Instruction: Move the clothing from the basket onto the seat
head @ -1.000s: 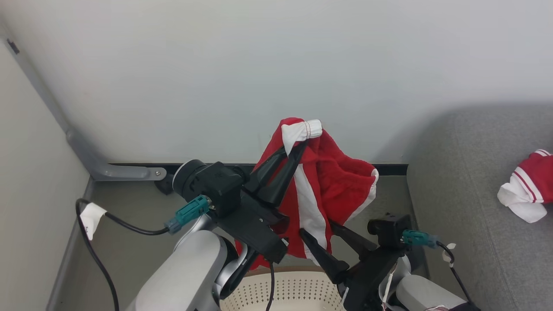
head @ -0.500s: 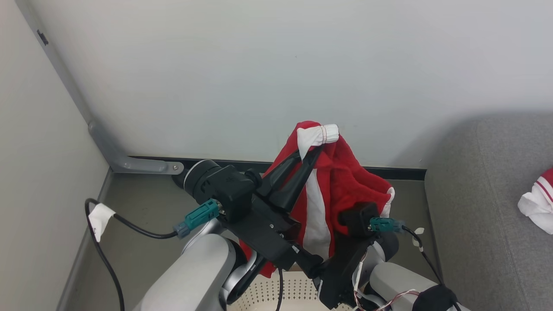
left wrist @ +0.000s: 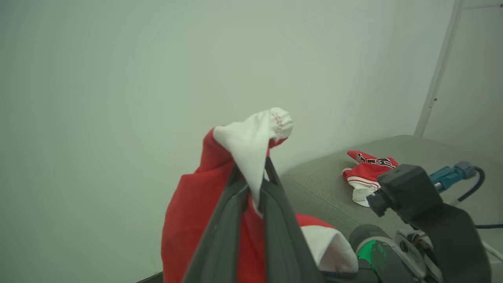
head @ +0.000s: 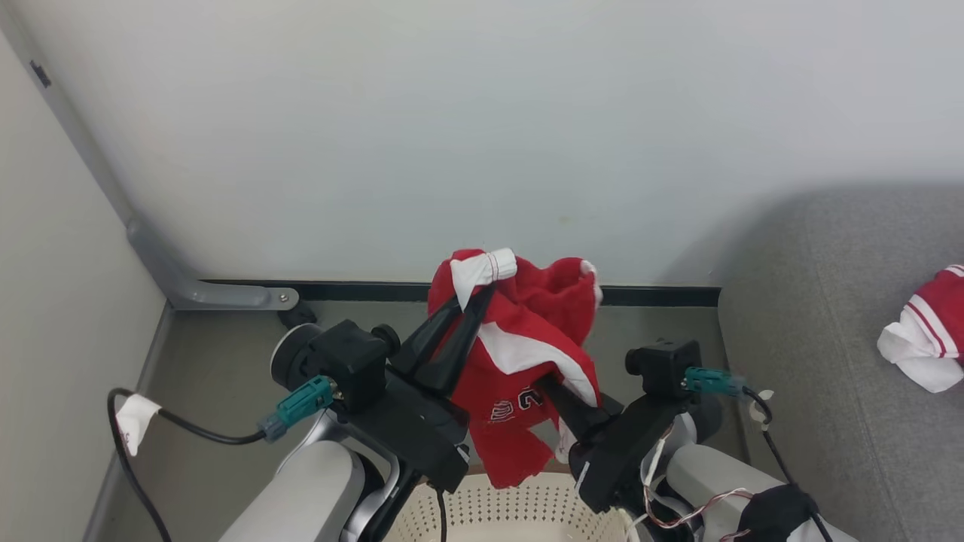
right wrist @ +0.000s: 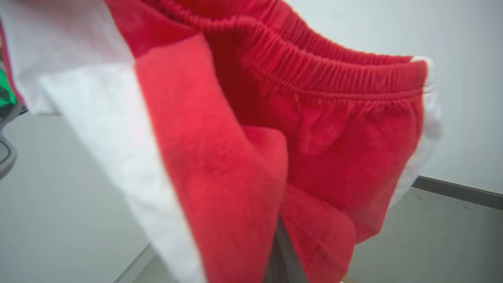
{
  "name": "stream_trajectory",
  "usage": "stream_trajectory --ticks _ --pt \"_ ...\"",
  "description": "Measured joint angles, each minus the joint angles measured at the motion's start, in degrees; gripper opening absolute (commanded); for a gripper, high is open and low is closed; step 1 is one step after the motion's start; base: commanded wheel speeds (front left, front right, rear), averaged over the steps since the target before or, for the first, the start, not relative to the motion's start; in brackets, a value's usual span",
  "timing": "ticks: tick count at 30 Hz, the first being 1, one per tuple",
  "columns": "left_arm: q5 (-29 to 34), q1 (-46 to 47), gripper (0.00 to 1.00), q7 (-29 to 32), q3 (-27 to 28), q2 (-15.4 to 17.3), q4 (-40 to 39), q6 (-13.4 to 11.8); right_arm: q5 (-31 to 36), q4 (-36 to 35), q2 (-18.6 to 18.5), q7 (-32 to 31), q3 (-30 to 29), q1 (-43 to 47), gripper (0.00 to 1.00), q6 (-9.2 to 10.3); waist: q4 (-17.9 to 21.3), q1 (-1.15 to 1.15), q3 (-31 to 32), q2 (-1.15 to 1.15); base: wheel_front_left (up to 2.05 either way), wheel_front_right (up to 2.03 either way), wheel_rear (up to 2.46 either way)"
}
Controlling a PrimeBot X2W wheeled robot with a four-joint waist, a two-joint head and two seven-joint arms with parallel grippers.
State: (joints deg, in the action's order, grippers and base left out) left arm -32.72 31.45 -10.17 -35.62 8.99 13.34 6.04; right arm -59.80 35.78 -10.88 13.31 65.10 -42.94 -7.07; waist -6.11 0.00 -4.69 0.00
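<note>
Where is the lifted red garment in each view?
Head view: red garment centre, held by left gripper and right gripper above basket.
Left wrist view: red garment lower centre, around fingers.
Right wrist view: red garment close up, top left to bottom centre.
Shared landmark: pale wall behind.

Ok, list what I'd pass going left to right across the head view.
White paper tag on the black cable → teal cable plug by the left arm → bright red garment with white stripes, held up → large grey fabric couch seat → crumpled red-and-white garment lying on it.
</note>
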Motion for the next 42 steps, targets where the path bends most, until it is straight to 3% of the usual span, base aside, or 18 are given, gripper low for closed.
stream_trajectory --ticks 4,6,9,10,11,12,22,31,42 --pt "-0.52 -1.56 0.2 0.0 -0.22 0.0 -0.02 0.0 -1.15 0.24 -1.43 0.58 -1.4 0.18 0.0 0.0 1.26 0.0 0.09 0.0 0.0 0.0 0.0" --pt "-0.52 -1.91 0.39 0.0 -0.29 0.01 -0.12 -0.05 -1.53 0.21 -2.04 0.91 -2.36 0.29 0.0 0.0 1.88 0.0 0.2 0.0 0.0 0.0 0.0" --pt "-0.53 -2.74 0.4 0.0 -0.58 0.05 -0.48 -0.04 -1.8 0.08 -3.0 0.94 -3.96 0.86 0.0 0.0 2.79 0.0 0.36 0.0 0.0 0.0 0.0" --pt "-0.53 -2.85 0.46 0.0 -0.64 0.12 -0.71 -0.03 -1.81 0.0 -3.37 0.96 -4.41 1.18 0.0 0.0 3.09 0.0 0.4 0.0 0.0 0.0 0.0" --pt "-0.53 -2.92 0.93 0.0 -0.66 0.15 -0.92 -0.04 -1.87 -0.08 -3.75 0.96 -4.86 1.42 0.0 0.0 3.4 0.0 0.43 0.0 0.0 0.0 0.0" --pt "-0.53 -3.05 1.0 0.0 -0.7 0.19 -1.08 -0.04 -2.16 -0.2 -4.05 0.96 -5.59 1.55 0.0 0.0 3.71 0.0 0.46 0.0 0.0 0.0 0.0" --pt "-0.52 -5.15 1.0 0.59 -2.0 1.25 -2.49 -0.04 -2.0 -4.2 -7.61 0.97 -15.03 1.97 0.0 0.0 7.15 0.0 0.53 0.0 0.0 0.0 0.0" --pt "-0.41 -6.27 1.0 1.26 -2.71 2.12 -3.49 -0.3 2.69 -11.26 -11.24 0.98 -22.27 3.82 0.0 0.08 10.7 0.0 0.31 0.0 0.0 0.0 0.0" --pt "0.46 -6.78 1.0 1.81 -3.38 3.14 -4.74 -0.57 9.9 -24.72 -16.24 1.1 -30.69 7.19 0.0 2.96 16.32 0.0 -0.68 0.0 0.0 0.0 0.0"
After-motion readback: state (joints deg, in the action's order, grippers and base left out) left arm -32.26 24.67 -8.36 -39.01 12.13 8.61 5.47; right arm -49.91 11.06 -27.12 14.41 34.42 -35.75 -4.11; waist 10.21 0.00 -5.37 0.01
